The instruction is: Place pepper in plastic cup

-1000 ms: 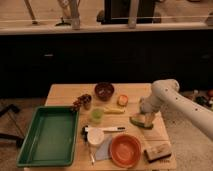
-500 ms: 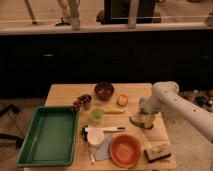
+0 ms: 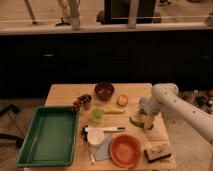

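My white arm (image 3: 187, 114) comes in from the right edge, climbs to a bent elbow (image 3: 165, 92), then drops steeply down and to the left. The wrist (image 3: 150, 106) points almost straight down. The gripper (image 3: 145, 121) hangs low, right of the middle of my view, just below the elbow.

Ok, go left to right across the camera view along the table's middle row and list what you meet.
Green tray → plastic cup → yellow fruit → pepper → gripper, down at the pepper's right end.
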